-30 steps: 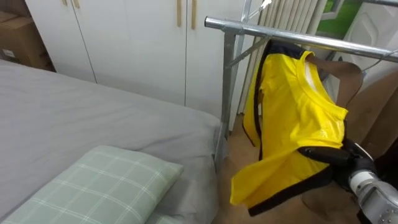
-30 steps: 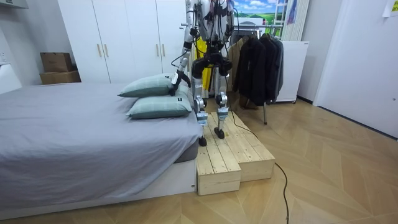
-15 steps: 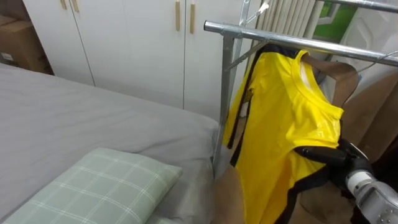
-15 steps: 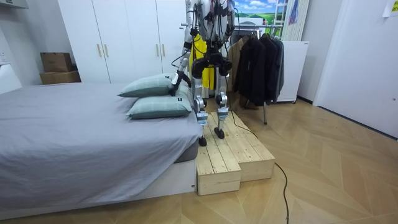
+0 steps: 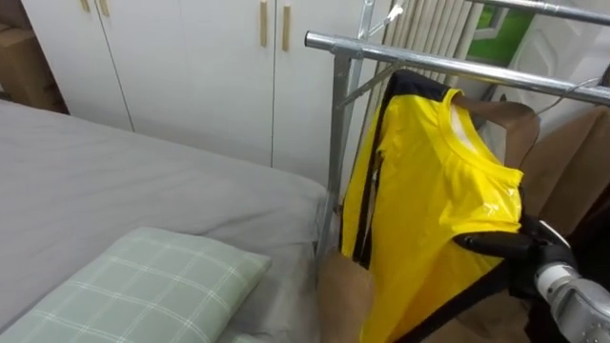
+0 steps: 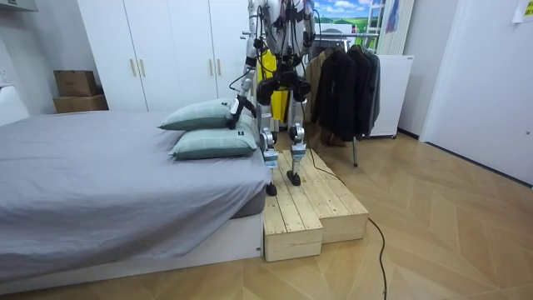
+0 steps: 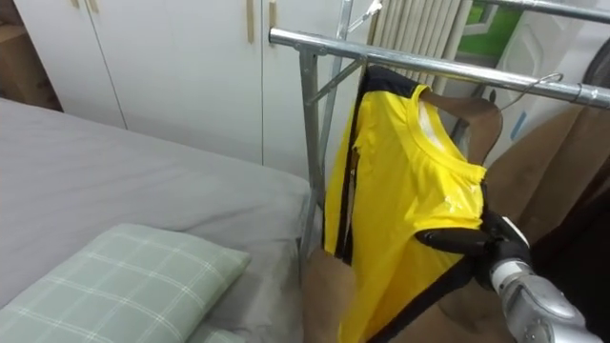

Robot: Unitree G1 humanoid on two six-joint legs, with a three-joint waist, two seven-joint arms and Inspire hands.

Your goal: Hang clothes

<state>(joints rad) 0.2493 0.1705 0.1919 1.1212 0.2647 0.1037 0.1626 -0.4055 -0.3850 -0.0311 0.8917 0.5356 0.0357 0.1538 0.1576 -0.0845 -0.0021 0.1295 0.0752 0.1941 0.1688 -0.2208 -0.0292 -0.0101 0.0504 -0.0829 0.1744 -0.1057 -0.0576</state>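
- Yellow black-trimmed shirt (image 5: pixel 429 219) hangs tilted at silver metal rail (image 5: pixel 515 76)'s left end, just beside grey bed (image 5: pixel 143 191)'s edge.
- Right hand (image 5: pixel 532 255) at shirt's lower side; grip cannot tell.

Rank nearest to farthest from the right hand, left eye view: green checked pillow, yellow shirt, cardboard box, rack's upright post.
From the right hand:
1. yellow shirt, right against the hand, at right.
2. rack's upright post, just left of the shirt.
3. green checked pillow, lower left, on the bed.
4. cardboard box, upper left corner, beyond the bed.
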